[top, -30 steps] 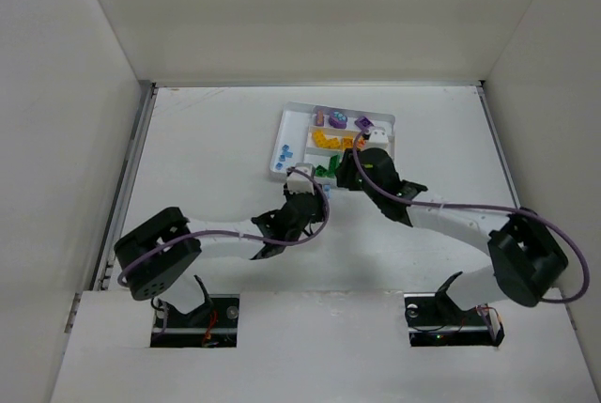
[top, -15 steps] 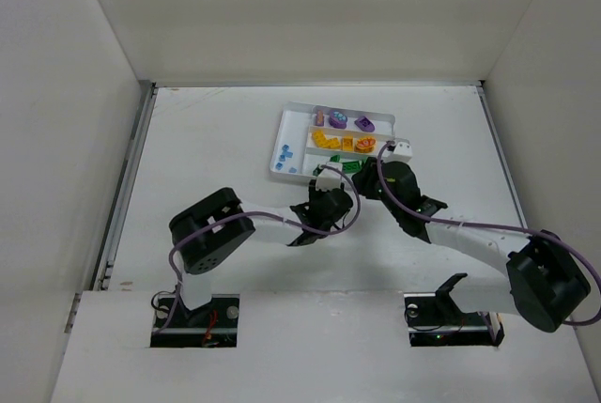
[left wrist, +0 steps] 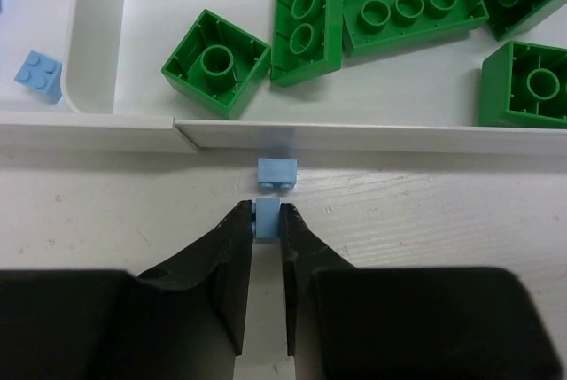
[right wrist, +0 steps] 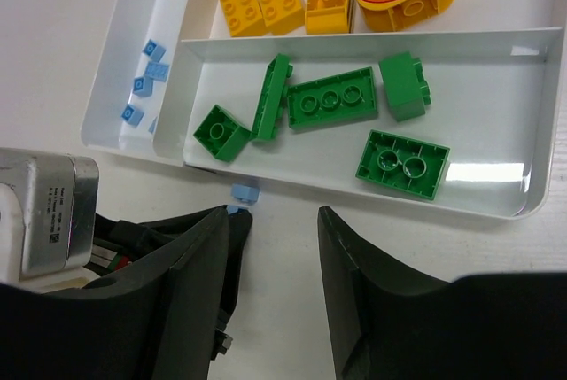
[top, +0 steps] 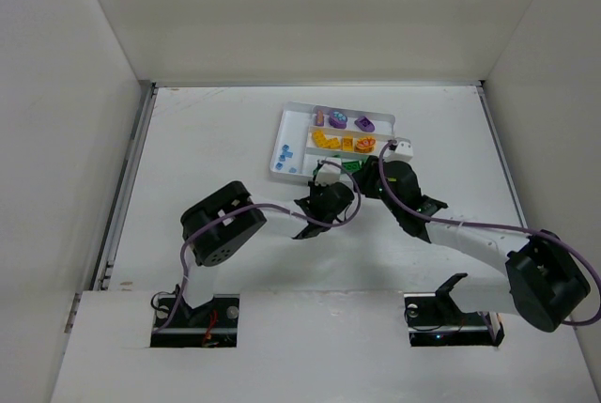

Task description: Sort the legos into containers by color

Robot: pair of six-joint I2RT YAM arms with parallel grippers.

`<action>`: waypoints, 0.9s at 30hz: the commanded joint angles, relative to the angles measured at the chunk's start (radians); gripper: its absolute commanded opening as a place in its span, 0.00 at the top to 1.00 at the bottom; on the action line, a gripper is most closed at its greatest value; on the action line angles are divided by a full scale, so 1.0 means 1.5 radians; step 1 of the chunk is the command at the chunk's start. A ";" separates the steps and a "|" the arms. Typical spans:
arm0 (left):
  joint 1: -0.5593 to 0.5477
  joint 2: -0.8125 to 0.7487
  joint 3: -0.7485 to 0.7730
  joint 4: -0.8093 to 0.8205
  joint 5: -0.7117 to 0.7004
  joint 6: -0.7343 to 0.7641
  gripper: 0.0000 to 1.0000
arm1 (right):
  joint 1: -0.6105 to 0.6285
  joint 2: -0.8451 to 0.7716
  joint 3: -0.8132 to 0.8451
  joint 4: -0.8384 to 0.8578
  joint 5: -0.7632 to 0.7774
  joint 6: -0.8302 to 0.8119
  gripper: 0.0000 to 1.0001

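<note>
The tray (top: 289, 126) lies on the far middle of the table (top: 207, 149). Just before its near wall is the left gripper (left wrist: 267, 225), with a brick (left wrist: 267, 215) between its fingertips. A second brick (left wrist: 277, 174) lies between that one and the wall. The right gripper (right wrist: 281, 216) stands right of the left one.

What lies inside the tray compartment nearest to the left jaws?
Five green bricks, no other colour. The right wrist view shows the whole compartment; only the floor under each brick is covered.

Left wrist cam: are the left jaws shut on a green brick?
No, a pale blue brick sits pinched between them; the green bricks lie in the tray.
</note>
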 commanded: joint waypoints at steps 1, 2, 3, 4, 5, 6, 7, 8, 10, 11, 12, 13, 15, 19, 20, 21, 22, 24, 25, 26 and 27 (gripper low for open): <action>-0.006 -0.041 -0.008 0.007 -0.001 0.013 0.88 | -0.005 0.001 -0.004 0.036 -0.009 0.007 0.50; -0.010 -0.065 -0.022 0.015 0.000 0.012 0.88 | -0.004 0.000 -0.004 0.036 -0.010 0.007 0.50; -0.011 -0.090 -0.035 0.024 0.000 0.016 0.88 | -0.003 -0.001 -0.004 0.037 -0.010 0.007 0.50; -0.011 -0.116 -0.047 0.028 0.000 0.018 0.88 | -0.004 -0.001 -0.004 0.038 -0.010 0.007 0.50; -0.007 -0.144 -0.057 0.031 0.001 0.020 0.88 | -0.004 0.005 -0.003 0.038 -0.010 0.008 0.50; -0.002 -0.170 -0.066 0.032 0.001 0.023 0.88 | -0.002 0.011 0.002 0.034 -0.012 0.007 0.50; 0.007 -0.193 -0.072 0.032 0.001 0.025 0.88 | -0.001 0.018 0.007 0.031 -0.014 0.004 0.51; 0.016 -0.213 -0.076 0.032 0.002 0.029 0.87 | -0.001 0.023 0.011 0.029 -0.014 0.001 0.51; 0.044 -0.236 -0.078 0.033 0.009 0.035 0.87 | 0.010 0.030 0.018 0.026 -0.013 -0.002 0.51; 0.059 -0.240 -0.074 0.034 0.018 0.039 0.86 | 0.014 0.033 0.019 0.026 -0.012 -0.002 0.51; 0.076 -0.240 -0.068 0.036 0.029 0.044 0.86 | 0.014 0.037 0.020 0.026 -0.013 -0.002 0.52; 0.095 -0.235 -0.062 0.039 0.038 0.050 0.86 | 0.015 0.044 0.023 0.025 -0.015 -0.002 0.52; 0.134 -0.209 -0.048 0.052 0.048 0.056 0.85 | 0.023 0.052 0.030 0.018 -0.020 -0.011 0.52; 0.201 -0.144 -0.002 0.055 0.108 0.048 0.80 | 0.050 0.075 0.044 0.010 -0.013 -0.017 0.51; 0.213 -0.131 0.010 0.052 0.122 0.046 0.76 | 0.056 0.085 0.049 0.009 -0.014 -0.017 0.50; 0.225 -0.118 0.022 0.051 0.130 0.045 0.72 | 0.068 0.097 0.058 0.005 -0.015 -0.023 0.49; 0.233 -0.115 0.027 0.048 0.132 0.043 0.68 | 0.078 0.105 0.066 -0.002 -0.013 -0.029 0.48; 0.239 -0.125 0.023 0.043 0.136 0.031 0.62 | 0.099 0.126 0.080 -0.011 -0.004 -0.037 0.47; 0.241 -0.142 0.011 0.046 0.136 0.027 0.58 | 0.110 0.138 0.083 -0.010 0.002 -0.034 0.46; 0.241 -0.156 0.000 0.048 0.136 0.026 0.57 | 0.118 0.155 0.088 -0.008 0.008 -0.032 0.46; 0.242 -0.172 -0.013 0.050 0.135 0.025 0.56 | 0.126 0.174 0.095 -0.009 0.012 -0.027 0.46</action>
